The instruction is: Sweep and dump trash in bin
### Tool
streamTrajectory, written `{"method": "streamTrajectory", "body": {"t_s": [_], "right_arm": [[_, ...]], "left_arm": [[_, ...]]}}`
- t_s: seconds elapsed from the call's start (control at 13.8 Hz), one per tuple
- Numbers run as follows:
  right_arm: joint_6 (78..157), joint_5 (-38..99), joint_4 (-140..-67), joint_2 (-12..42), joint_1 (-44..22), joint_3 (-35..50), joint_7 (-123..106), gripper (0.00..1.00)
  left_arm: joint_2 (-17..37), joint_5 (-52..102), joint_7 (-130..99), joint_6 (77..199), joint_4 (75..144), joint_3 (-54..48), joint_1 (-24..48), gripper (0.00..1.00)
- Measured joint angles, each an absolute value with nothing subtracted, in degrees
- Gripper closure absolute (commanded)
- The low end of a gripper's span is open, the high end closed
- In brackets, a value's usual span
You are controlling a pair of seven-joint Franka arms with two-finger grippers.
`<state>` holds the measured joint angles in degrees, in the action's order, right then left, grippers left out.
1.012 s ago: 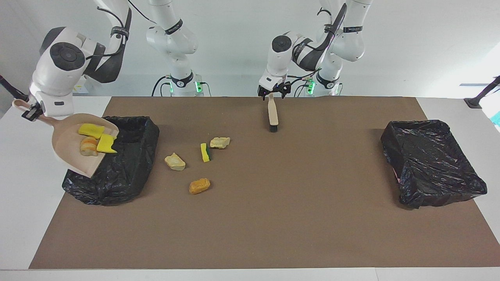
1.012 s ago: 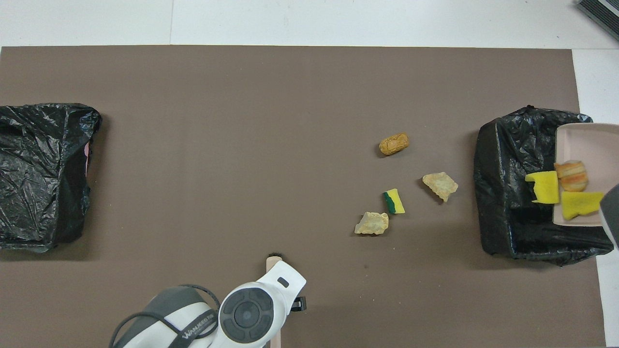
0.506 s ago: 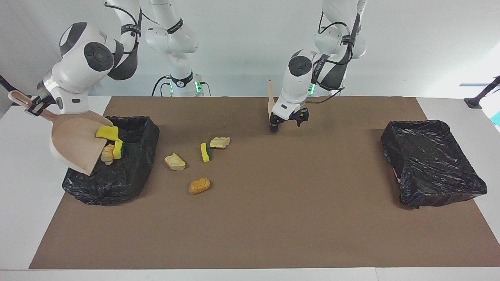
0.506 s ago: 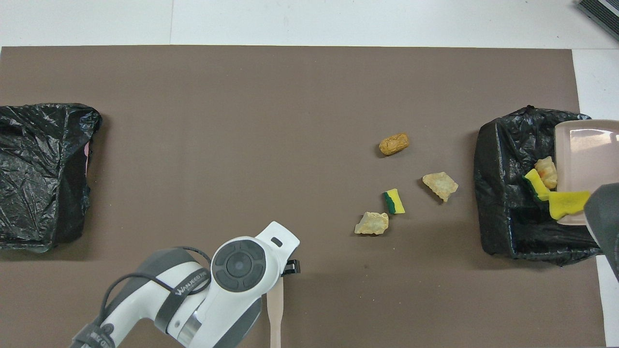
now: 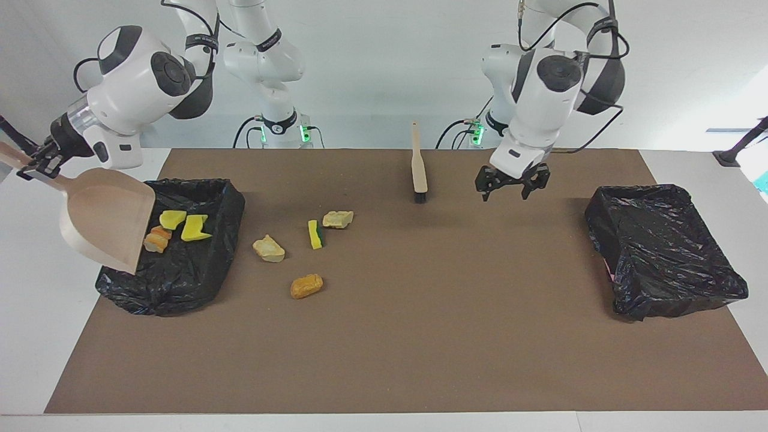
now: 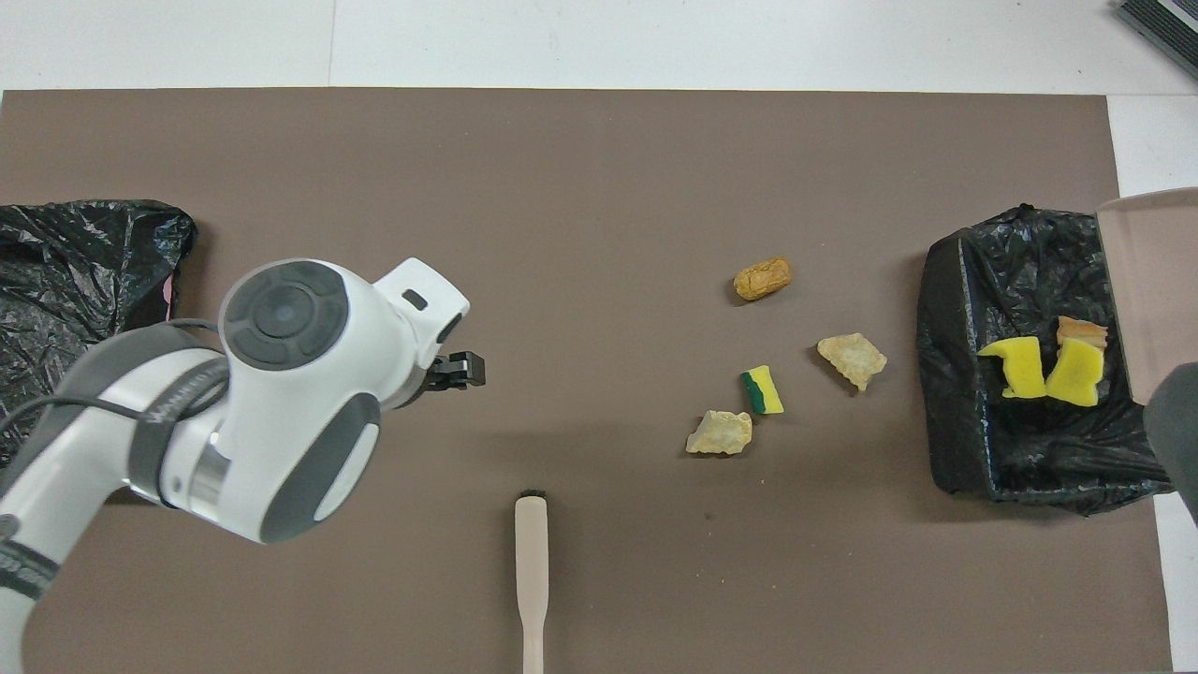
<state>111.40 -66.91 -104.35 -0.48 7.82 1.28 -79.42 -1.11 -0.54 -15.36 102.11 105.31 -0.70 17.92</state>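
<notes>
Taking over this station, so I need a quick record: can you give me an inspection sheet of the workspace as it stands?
Surface: brown mat over a white table.
Job's things: three trash pieces lie in the bin at the right arm's end; four trash pieces lie on the mat beside it. The dustpan, tilted over that bin, looks empty.
Clutter: brush lying on the mat, untouched; second bin at the left arm's end.
Grippers: right gripper shut on the dustpan's handle; left gripper open, holding nothing, over bare mat.
Cables: black cables at the arm bases, off the mat.
Surroundings: white wall; dark stands at both table ends.
</notes>
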Motion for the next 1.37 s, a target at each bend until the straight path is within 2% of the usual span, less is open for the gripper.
{"method": "streamTrajectory", "body": {"t_s": [0.65,0.94,1.16,1.37], "right_arm": [[106.8,-46.5,-103.6,-0.6,7.5,1.8,-83.8,1.00],[103.8,-33.2,-103.6,-0.7,6.9,2.2,-81.4,1.00],[101.7,-28.0,-103.6,-1.0,6.4,2.6,-70.7,1.00],[95.9,-22.5,-103.6,-1.1,2.4,3.0,-54.4,1.00]], "left_arm": [[-11.0,-0.6,-2.2,88.4,100.5,-0.1,8.1,0.00],[-9.6,-0.6,-1.8,88.1,96.7,0.5,7.8,0.00],[-5.9,-0.6,-1.6,87.5,92.1,0.8,6.6,0.00],[-2.5,-0.6,1.1,85.9,87.5,0.9,5.3,0.00]]}}
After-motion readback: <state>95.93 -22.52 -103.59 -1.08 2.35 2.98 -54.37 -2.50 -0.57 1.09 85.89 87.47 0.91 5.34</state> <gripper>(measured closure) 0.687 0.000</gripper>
